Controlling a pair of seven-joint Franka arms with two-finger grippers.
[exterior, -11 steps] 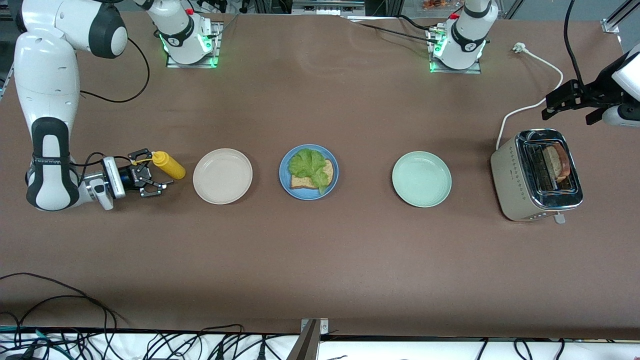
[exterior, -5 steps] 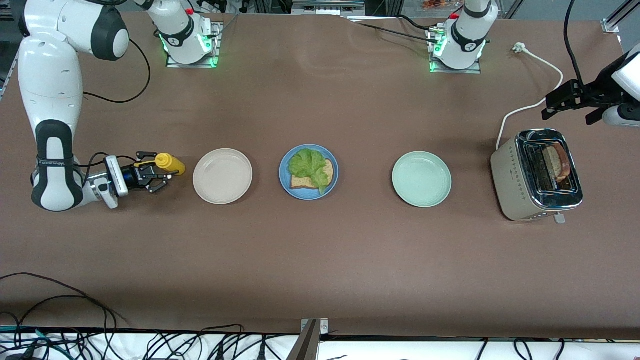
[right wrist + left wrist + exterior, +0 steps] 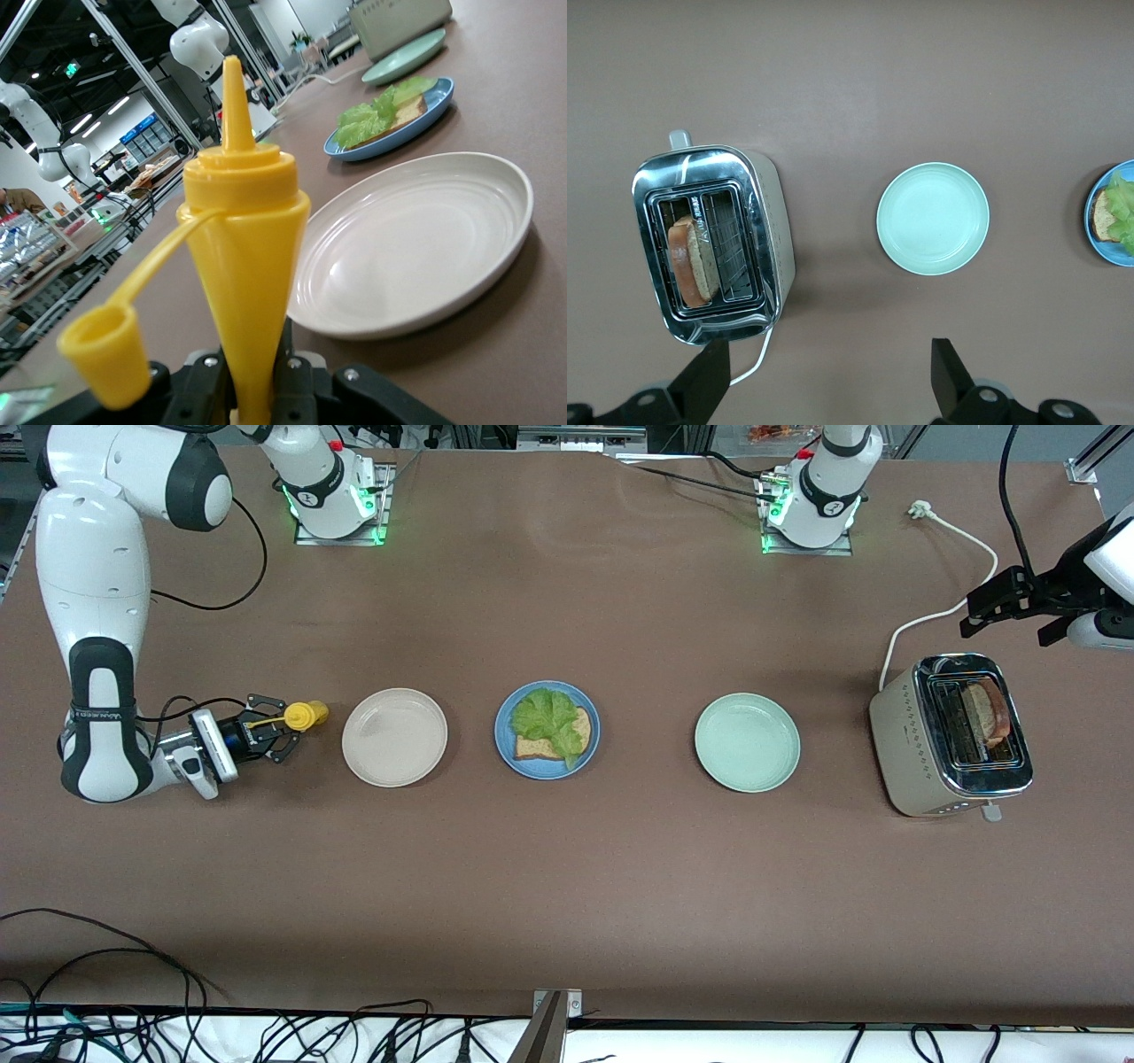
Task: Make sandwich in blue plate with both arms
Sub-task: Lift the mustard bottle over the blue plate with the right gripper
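The blue plate (image 3: pixel 502 748) sits mid-table with one toast slice (image 3: pixel 532 746) and a ruffled lettuce leaf (image 3: pixel 549 716) on it. Another toast slice (image 3: pixel 985 713) stands in a slot of the toaster (image 3: pixel 921 771) at the left arm's end. My left gripper (image 3: pixel 1005 611) hangs open and holds nothing, over the table by the toaster's cord; in its wrist view its fingers (image 3: pixel 709 376) frame bare table. My right gripper (image 3: pixel 282 731) is shut on a yellow squeeze bottle (image 3: pixel 306 714) beside the beige plate; the right wrist view shows the bottle (image 3: pixel 244 239) pinched at its base, cap hanging open.
A beige-white plate (image 3: pixel 394 737) lies between the bottle and the blue plate. A pale green plate (image 3: pixel 747 742) lies between the blue plate and the toaster. The toaster's white cord (image 3: pixel 939 615) runs toward the left arm's base. Cables hang along the table's near edge.
My right gripper has closed on the yellow bottle, which now stands more upright. The left arm has not moved.
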